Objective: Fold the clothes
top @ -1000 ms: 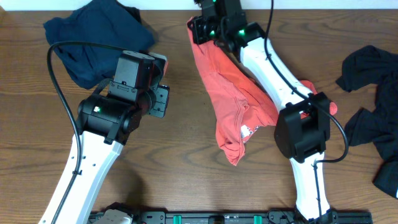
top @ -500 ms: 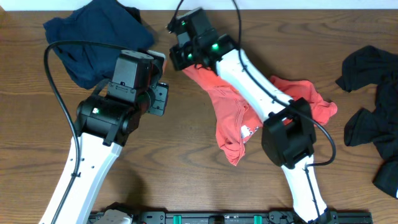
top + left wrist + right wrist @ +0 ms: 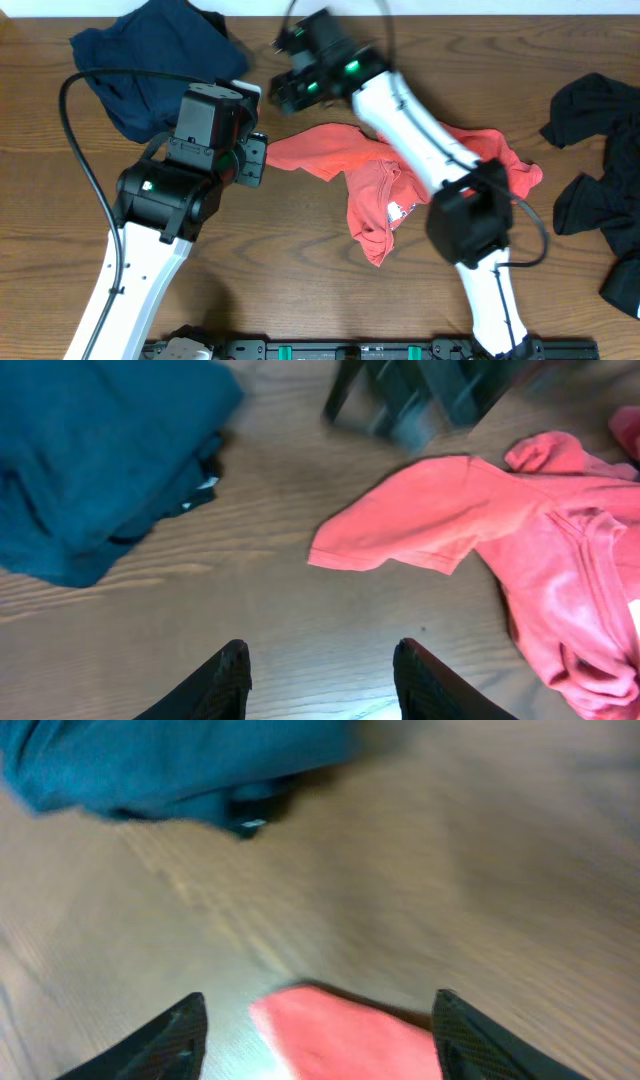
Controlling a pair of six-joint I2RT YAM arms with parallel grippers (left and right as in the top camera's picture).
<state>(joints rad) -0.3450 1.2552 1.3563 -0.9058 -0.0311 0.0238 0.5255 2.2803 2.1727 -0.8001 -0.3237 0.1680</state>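
A red shirt (image 3: 385,190) lies crumpled at mid-table, one sleeve (image 3: 310,152) stretched flat to the left. My right gripper (image 3: 287,95) hovers just beyond that sleeve's tip, open. In the right wrist view the red sleeve end (image 3: 345,1040) lies on the wood between and below the wide-apart fingers (image 3: 170,1040), free of them. My left gripper (image 3: 320,660) is open over bare wood, nothing between its fingers, with the sleeve (image 3: 400,525) a short way ahead. A navy garment (image 3: 150,60) sits bunched at the far left.
A heap of black clothes (image 3: 600,150) lies at the right edge. The navy garment (image 3: 90,450) fills the left wrist view's upper left. The right arm's white links cross over the red shirt's right half.
The right gripper swept left with the red sleeve, then opened and let it go; the sleeve now lies spread leftward on the table. The left arm shifted only slightly.
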